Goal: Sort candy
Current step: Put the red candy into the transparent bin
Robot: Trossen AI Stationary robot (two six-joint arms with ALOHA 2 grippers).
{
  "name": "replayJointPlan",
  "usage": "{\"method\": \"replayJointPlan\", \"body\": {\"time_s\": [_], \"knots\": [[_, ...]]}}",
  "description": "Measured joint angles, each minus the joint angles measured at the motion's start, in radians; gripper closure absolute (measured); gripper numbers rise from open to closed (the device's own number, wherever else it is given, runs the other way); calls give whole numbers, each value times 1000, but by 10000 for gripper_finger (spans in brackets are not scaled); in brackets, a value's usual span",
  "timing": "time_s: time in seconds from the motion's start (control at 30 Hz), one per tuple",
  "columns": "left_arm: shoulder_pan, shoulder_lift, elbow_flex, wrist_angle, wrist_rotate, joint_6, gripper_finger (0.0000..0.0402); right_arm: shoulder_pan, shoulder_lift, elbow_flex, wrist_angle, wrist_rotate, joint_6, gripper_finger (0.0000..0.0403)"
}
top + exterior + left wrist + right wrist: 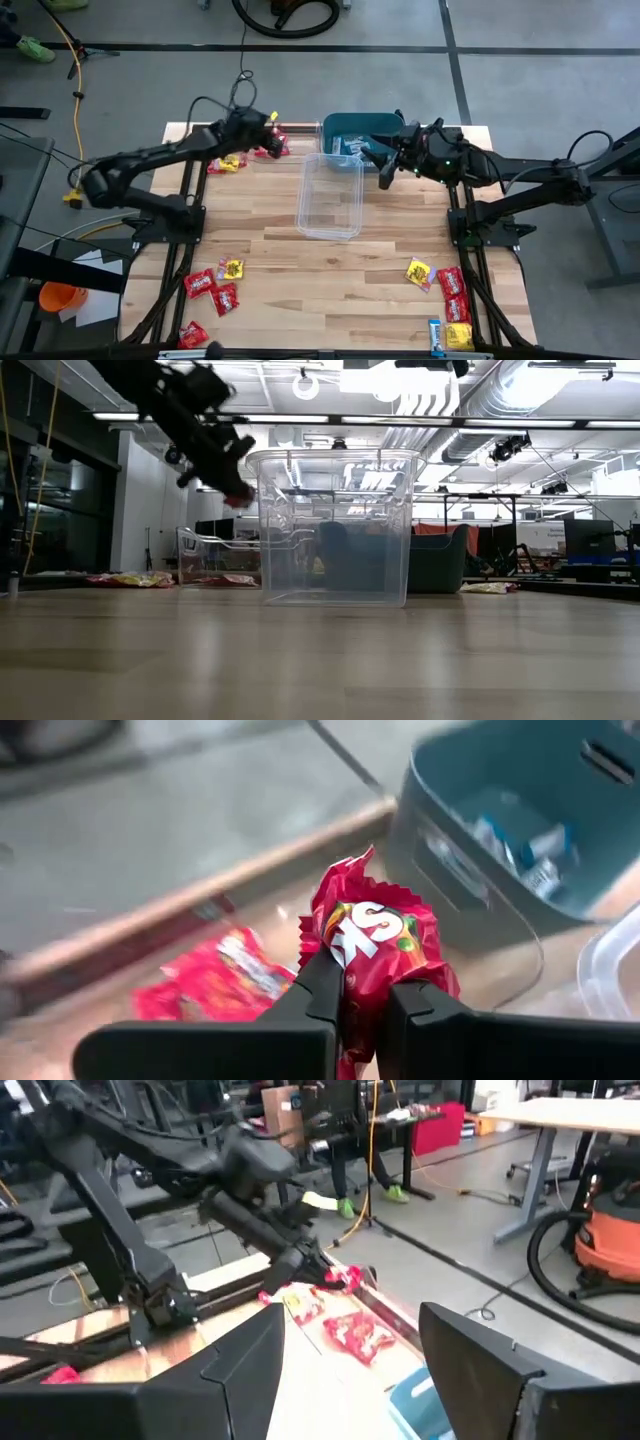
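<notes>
My left gripper (272,140) is over the table's far left part, shut on a red candy packet (375,935), which is also visible in the low view (238,498). Below it, loose red and yellow candy (240,160) lies flat on the wood. The teal bin (360,130) stands at the far middle with light blue candy (525,850) inside. A clear tub (330,195) stands just in front of it. My right gripper (385,168) hangs open over the teal bin's right side, with nothing between its fingers (240,1370). My left gripper pinches the red packet by its lower end (362,995) between its two fingers. They come slanting down from the table's left. The packet sticks out past the fingertips, crumpled, its printed face showing. It is lifted clear of the table.
More candy lies in groups at the near left (215,285) and near right (445,290) of the table. A second clear tub (215,555) shows behind on the left in the low view. Bare wood lies between the clear tub and the near edge.
</notes>
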Motion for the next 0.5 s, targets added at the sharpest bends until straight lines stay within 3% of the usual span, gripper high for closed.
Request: {"method": "replayJointPlan", "body": {"time_s": [0.1, 0.23, 0.5], "knots": [[24, 92, 28, -9, 89, 1, 392, 0, 6, 0, -8, 2, 34, 176], [29, 169, 58, -14, 86, 31, 380, 0, 17, 0, -20, 2, 71, 176], [29, 179, 73, -63, 47, 44, 279, 0, 30, 0, -36, 2, 98, 175]]}}
